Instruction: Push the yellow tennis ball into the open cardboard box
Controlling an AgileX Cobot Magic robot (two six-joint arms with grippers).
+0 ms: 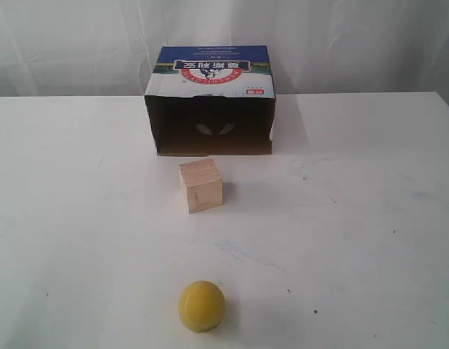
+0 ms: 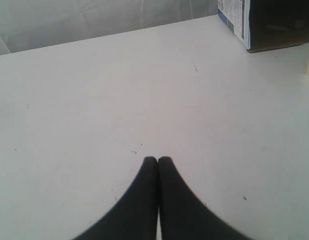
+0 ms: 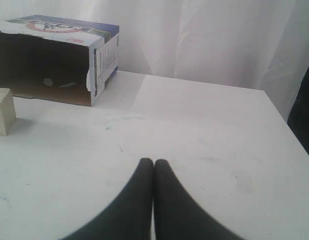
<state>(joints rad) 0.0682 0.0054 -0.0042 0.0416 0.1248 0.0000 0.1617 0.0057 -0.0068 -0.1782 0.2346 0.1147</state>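
Note:
The yellow tennis ball (image 1: 202, 306) rests on the white table near the front edge of the exterior view. The open cardboard box (image 1: 211, 109) lies at the back, its dark opening facing the ball; its corner also shows in the left wrist view (image 2: 264, 22) and the right wrist view (image 3: 54, 57). Neither arm appears in the exterior view. My left gripper (image 2: 157, 160) is shut and empty over bare table. Likewise my right gripper (image 3: 153, 162) is shut with nothing in it, well away from the box. The ball is out of both wrist views.
A pale wooden cube (image 1: 200, 185) stands between the ball and the box opening, also seen as the cube (image 3: 3, 111) in the right wrist view. A white curtain (image 1: 355, 36) hangs behind the white table (image 1: 370, 218).

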